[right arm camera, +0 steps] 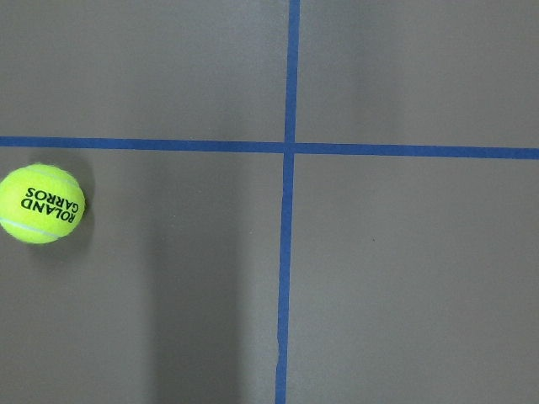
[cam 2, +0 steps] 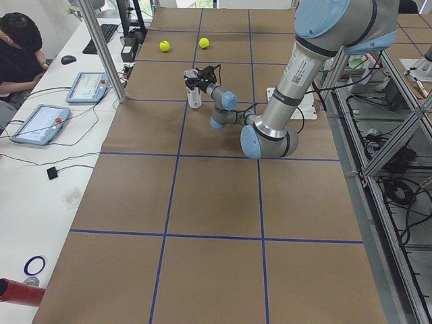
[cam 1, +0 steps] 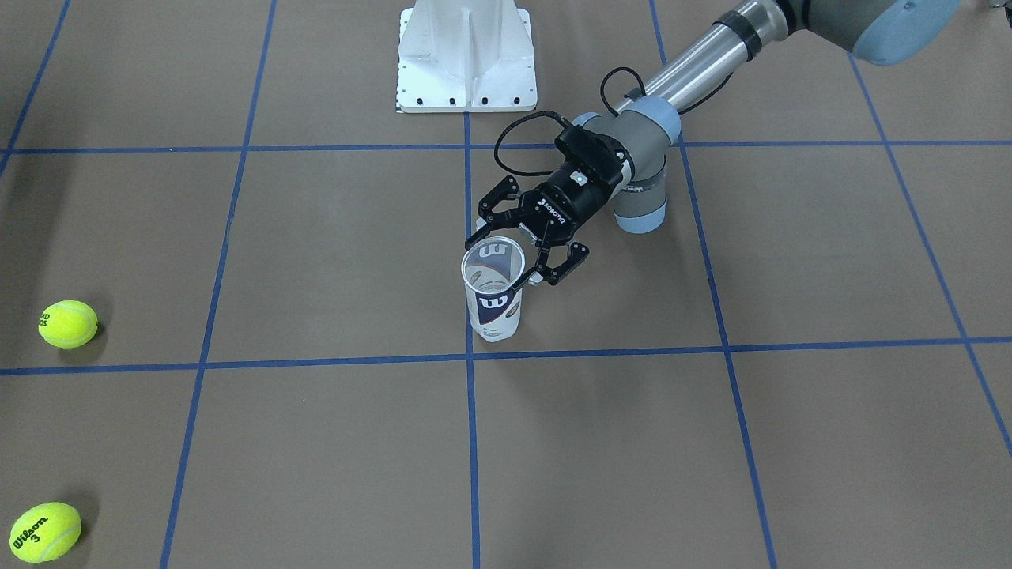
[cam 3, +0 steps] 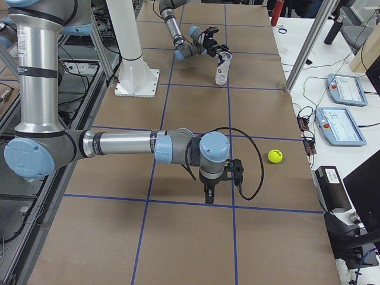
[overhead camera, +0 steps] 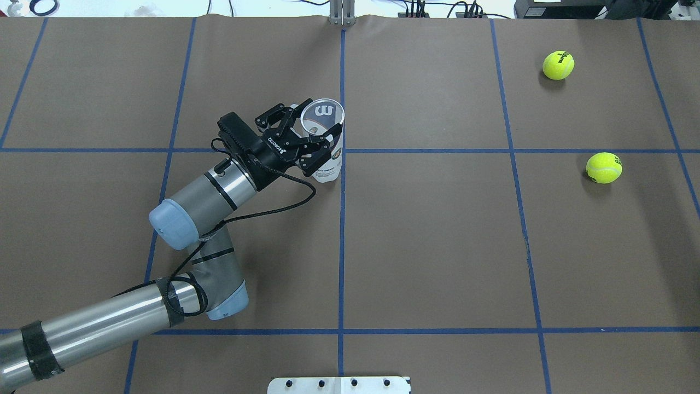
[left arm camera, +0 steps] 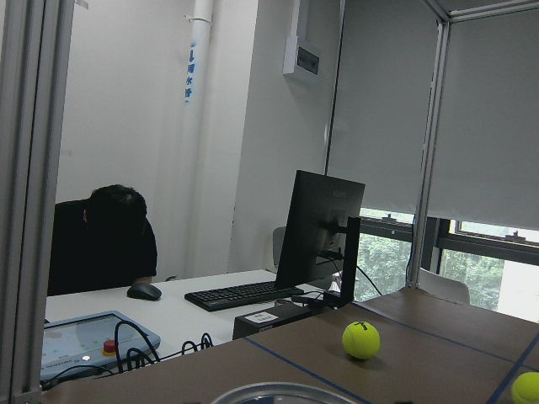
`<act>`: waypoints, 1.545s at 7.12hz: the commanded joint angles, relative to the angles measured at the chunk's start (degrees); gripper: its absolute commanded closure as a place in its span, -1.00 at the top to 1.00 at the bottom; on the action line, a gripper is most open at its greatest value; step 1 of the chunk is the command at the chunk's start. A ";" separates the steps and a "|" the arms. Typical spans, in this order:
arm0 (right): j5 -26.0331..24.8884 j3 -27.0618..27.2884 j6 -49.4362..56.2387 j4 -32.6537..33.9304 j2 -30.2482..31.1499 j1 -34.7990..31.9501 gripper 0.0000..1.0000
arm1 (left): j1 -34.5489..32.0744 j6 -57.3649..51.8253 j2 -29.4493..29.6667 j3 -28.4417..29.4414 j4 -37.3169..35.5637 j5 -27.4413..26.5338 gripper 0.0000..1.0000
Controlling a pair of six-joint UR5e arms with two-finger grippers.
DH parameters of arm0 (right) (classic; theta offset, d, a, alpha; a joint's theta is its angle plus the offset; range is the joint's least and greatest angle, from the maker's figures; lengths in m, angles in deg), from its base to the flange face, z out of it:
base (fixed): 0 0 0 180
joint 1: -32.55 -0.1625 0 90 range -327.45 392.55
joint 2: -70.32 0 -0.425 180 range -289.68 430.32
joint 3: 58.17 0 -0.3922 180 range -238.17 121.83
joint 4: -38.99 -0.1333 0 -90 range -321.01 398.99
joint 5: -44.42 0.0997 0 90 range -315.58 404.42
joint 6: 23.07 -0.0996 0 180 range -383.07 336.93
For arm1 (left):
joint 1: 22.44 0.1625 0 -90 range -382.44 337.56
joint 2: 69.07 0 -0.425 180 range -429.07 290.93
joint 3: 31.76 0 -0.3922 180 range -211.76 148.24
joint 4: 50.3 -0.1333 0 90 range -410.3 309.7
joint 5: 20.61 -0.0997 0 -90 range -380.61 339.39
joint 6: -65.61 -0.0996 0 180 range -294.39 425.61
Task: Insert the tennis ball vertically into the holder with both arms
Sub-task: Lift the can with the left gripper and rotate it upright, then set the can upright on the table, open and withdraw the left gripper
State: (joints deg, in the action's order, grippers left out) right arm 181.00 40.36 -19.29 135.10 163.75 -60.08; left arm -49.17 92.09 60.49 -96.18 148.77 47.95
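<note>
The holder [cam 1: 493, 304], a clear can with a navy "W" label, stands upright with its mouth open near the table's middle; it also shows in the overhead view [overhead camera: 325, 158]. My left gripper [cam 1: 501, 258] [overhead camera: 318, 117] reaches in sideways at its rim, one finger against each side. Two yellow tennis balls [overhead camera: 558, 65] [overhead camera: 604, 167] lie on the table on my right side. My right gripper [cam 3: 208, 199] points down above bare table, a little way from a ball [cam 3: 275, 155] [right arm camera: 40, 204]. It is open.
The white metal base [cam 1: 466, 63] stands at my side of the table. Blue tape lines cross the brown table top [overhead camera: 437, 246]. An operator [cam 2: 20, 50] sits at a desk with tablets and a monitor beyond the table's far edge.
</note>
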 commanded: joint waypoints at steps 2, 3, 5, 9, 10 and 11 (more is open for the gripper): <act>0.00 0.00 0.00 -0.05 0.00 0.00 0.99 | 0.36 -0.02 -0.09 0.00 -0.09 0.00 0.95; 0.00 0.00 0.00 0.04 0.00 0.00 0.99 | 0.45 0.24 -0.09 -0.09 0.00 0.00 0.96; 0.00 0.09 0.00 0.04 0.00 0.00 0.99 | 0.45 0.42 0.00 -0.43 0.09 0.00 0.97; 0.00 0.00 0.00 0.04 0.00 0.00 0.99 | -1.73 0.51 -0.52 -11.91 -6.80 0.87 0.97; 0.00 0.09 0.00 -0.05 0.00 0.00 0.99 | -2.35 0.51 -4.27 -20.22 -15.29 1.14 0.97; -0.17 0.17 0.09 0.04 -0.35 0.00 0.99 | -2.53 0.68 -10.31 -27.96 -20.08 2.27 0.97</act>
State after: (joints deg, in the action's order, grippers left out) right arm 180.97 40.44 -19.27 135.10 163.66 -60.08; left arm -51.17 92.63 56.07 -114.90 135.76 49.21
